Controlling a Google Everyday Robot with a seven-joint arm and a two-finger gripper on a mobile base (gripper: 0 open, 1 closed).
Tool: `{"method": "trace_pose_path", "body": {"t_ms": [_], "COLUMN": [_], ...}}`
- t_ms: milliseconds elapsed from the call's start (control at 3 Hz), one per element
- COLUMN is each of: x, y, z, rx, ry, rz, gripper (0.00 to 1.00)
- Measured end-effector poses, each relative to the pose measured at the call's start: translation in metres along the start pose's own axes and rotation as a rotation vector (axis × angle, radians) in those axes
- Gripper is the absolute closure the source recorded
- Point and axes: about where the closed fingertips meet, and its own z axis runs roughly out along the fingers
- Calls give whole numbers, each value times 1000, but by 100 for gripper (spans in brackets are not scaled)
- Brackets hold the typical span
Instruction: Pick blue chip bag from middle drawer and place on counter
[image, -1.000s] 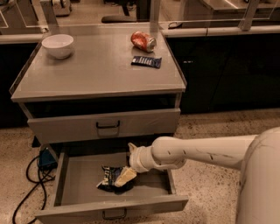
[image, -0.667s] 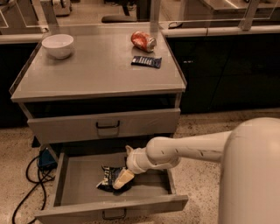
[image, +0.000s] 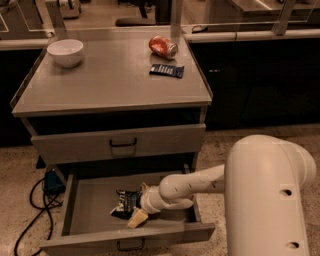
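Observation:
The blue chip bag (image: 124, 202), crumpled navy foil with white lettering, lies inside the open middle drawer (image: 90, 199), near its centre. My gripper (image: 136, 215) reaches down into the drawer from the right, at the bag's right edge; one pale fingertip (image: 137, 218) shows just below the bag. The counter (image: 110, 77) is the flat grey top of the cabinet above.
On the counter stand a white bowl (image: 65, 52) at the back left, a tipped red can (image: 163, 47) at the back right, and a small navy bar wrapper (image: 166, 70). A shut grey drawer front (image: 120, 143) sits above the open drawer. Black cables (image: 37, 200) lie on the floor at left.
My arm has shifted left and lower in the drawer, bringing the gripper closer against the bag. The bag stays in place.

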Motion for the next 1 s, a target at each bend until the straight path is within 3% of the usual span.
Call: {"method": "trace_pose_path", "body": {"t_ms": [333, 1000], "x": [0, 0], "y": [-2, -2], "z": [2, 2], "rx": [14, 13], "ry": [-2, -2], "rz": [2, 2], "gripper": [0, 42]}}
